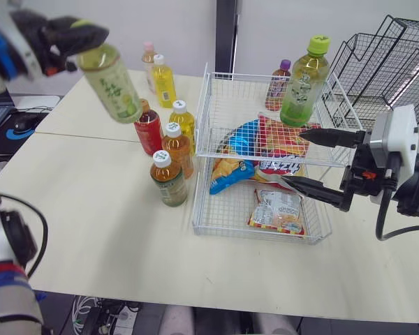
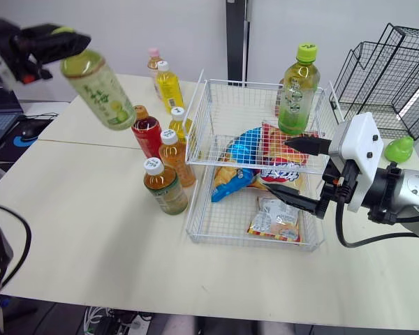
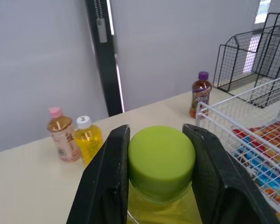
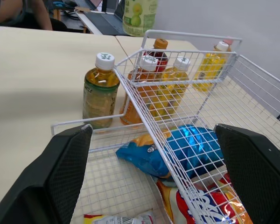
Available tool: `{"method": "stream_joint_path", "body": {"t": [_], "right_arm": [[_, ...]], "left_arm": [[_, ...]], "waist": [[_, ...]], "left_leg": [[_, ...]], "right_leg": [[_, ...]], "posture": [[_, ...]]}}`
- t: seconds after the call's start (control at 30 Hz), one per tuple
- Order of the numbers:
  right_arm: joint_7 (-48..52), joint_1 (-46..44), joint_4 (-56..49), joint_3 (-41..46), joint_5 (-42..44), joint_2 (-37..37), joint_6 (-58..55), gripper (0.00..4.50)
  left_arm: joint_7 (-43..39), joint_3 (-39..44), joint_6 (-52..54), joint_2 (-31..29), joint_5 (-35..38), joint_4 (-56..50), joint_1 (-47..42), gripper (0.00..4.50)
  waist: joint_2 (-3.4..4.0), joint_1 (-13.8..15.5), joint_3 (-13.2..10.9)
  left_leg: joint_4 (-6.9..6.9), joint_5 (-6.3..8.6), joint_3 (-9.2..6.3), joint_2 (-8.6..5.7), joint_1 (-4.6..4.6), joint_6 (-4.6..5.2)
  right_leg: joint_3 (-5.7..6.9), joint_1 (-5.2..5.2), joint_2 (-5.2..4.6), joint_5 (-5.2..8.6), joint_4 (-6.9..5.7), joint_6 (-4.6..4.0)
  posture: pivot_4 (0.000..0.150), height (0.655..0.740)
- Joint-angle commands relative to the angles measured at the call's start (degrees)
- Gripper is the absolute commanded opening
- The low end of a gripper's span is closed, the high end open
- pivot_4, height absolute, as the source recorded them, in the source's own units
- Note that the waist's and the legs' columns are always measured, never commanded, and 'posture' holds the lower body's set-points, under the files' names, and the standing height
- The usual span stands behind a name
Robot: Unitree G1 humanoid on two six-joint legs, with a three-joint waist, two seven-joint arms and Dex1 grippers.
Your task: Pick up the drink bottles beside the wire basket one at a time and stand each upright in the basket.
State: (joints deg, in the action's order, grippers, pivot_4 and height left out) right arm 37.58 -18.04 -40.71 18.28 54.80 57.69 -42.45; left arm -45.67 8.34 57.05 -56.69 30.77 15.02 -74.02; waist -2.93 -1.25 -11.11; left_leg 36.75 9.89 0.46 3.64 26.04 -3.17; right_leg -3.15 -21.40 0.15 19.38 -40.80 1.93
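Cream table (image 1: pixel 91 223) under wire basket (image 1: pixel 251 232); grey wall (image 1: pixel 167 24), black racks (image 1: pixel 398 52) behind.

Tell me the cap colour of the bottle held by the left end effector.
Lime green cap; best in the left wrist view.

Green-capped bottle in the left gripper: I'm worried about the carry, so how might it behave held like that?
Nearly full of liquid, the bottle is probably heavy. Held only by its cap in the left gripper, it hangs tilted and may swing. The smooth cap could slip.
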Motion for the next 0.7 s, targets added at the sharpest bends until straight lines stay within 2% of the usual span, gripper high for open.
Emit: {"method": "stream_joint_path", "body": {"t": [0.03, 0.13, 0.27, 0.4, 0.53, 0.7], "right_arm": [[4.1, 3.3, 1.2, 10.5, 1.1, 2.1, 0.7, 4.5], [3.8, 2.4, 1.8, 11.6, 2.3, 3.3, -0.2, 4.5], [1.6, 2.9, 0.6, 13.5, 4.4, 4.0, -2.1, 4.5], [0.0, 4.0, -0.6, 15.3, 6.2, 3.9, -3.1, 4.5], [-1.6, 5.4, -1.9, 17.2, 7.5, 3.9, -3.9, 4.5], [-3.4, 6.2, -2.6, 18.3, 8.2, 3.8, -4.0, 4.5]], "left_arm": [[-3.9, -2.9, -4.4, 1.2, -3.2, 8.9, -12.9, 1.37], [-7.1, -6.1, -7.4, 3.5, -6.4, 16.3, -19.6, 1.37], [-10.9, -8.4, -13.6, 9.9, -10.4, 29.9, -32.0, 1.37], [-14.8, -9.1, -18.8, 15.4, -13.0, 38.6, -38.3, 1.37], [-17.7, -8.7, -21.9, 21.3, -14.4, 45.0, -42.0, 1.37], [-19.6, -8.2, -25.5, 28.2, -15.6, 48.6, -41.1, 1.37]], "waist": [[0.02, -0.1, 0.0], [0.12, -0.3, -0.1], [0.13, -0.4, -0.1], [0.14, -0.5, -0.2], [0.2, -0.6, -0.2], [0.3, -0.6, -0.3]], "left_leg": [[-0.01, 0.01, 0.01, -0.05, 0.05, 0.01], [-0.04, 0.01, 0.13, -0.08, 0.06, 0.02], [-0.07, 0.0, 0.0, -0.02, 0.05, 0.01], [-0.11, 0.01, 0.15, -0.08, 0.17, 0.01], [-0.09, 0.01, 0.14, -0.08, 0.44, 0.01], [-0.06, 0.0, 0.15, -0.1, 0.49, 0.01]], "right_leg": [[-0.01, 0.0, -0.03, 0.0, 0.01, -0.01], [-0.1, -0.03, -0.09, -0.02, 0.06, -0.05], [0.02, -0.04, -0.01, 0.05, 0.01, 0.04], [-0.13, -0.18, -0.07, 0.05, 0.04, 0.03], [-0.12, -0.42, -0.07, 0.01, 0.01, -0.04], [-0.15, -0.51, -0.07, 0.01, -0.07, -0.03]], "posture": [[0.15, 0.7347], [0.15, 0.7347], [0.15, 0.7347], [0.15, 0.7347], [0.15, 0.7347], [0.15, 0.7347]]}}
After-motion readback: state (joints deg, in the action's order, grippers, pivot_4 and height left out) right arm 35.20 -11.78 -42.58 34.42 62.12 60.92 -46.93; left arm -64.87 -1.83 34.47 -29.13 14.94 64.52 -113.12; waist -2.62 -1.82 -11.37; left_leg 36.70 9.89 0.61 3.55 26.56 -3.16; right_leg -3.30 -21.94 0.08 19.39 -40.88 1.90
